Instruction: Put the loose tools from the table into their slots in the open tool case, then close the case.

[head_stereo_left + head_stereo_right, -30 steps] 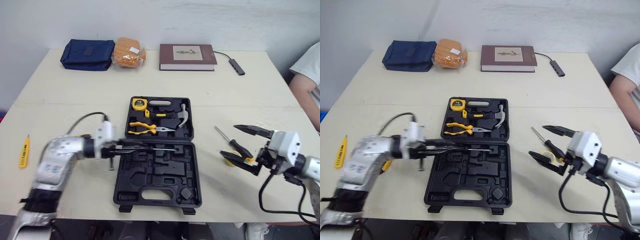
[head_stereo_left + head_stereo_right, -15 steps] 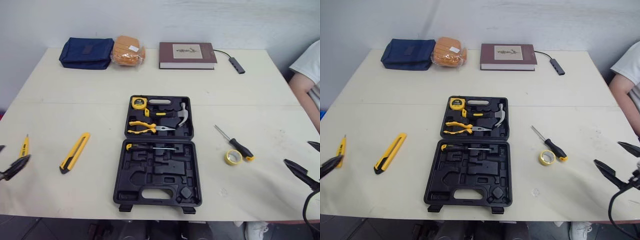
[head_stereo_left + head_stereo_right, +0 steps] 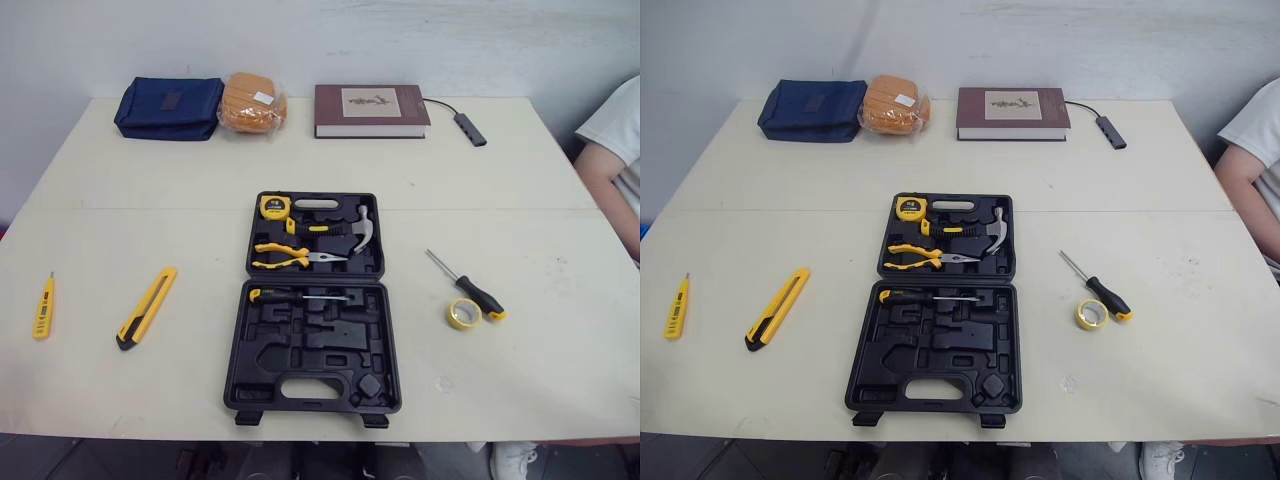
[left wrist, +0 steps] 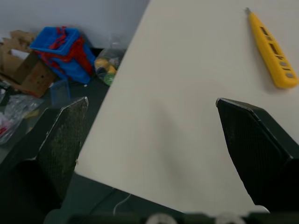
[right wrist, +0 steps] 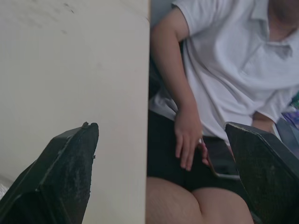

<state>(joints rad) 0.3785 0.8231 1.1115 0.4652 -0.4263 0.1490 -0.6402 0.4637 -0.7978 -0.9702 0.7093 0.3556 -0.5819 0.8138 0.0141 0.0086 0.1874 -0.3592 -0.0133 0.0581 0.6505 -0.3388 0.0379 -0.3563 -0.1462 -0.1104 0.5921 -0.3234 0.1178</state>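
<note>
The open black tool case (image 3: 312, 345) lies at the table's middle. Its lid half holds a tape measure (image 3: 277, 207), a hammer (image 3: 350, 228) and pliers (image 3: 292, 259); a screwdriver (image 3: 298, 295) rests in the near half. Loose on the table are a yellow utility knife (image 3: 147, 306), a yellow tester pen (image 3: 42, 306), a black-handled screwdriver (image 3: 470, 288) and a yellow tape roll (image 3: 462, 313). My left gripper (image 4: 152, 100) hangs open over the table's left edge, near the tester pen (image 4: 271, 51). My right gripper (image 5: 160, 126) stands open at the table's right edge.
A blue pouch (image 3: 168, 107), an orange bundle (image 3: 252, 103), a book (image 3: 372, 110) and a cabled adapter (image 3: 470, 128) line the far edge. A person in a white shirt (image 5: 233, 60) sits at the right. A blue basket (image 4: 60, 46) and boxes lie on the floor at left.
My left gripper let go of the screwdriver in the case and opened. Both arms drew back off the table, left arm to the left edge, right arm to the right edge.
</note>
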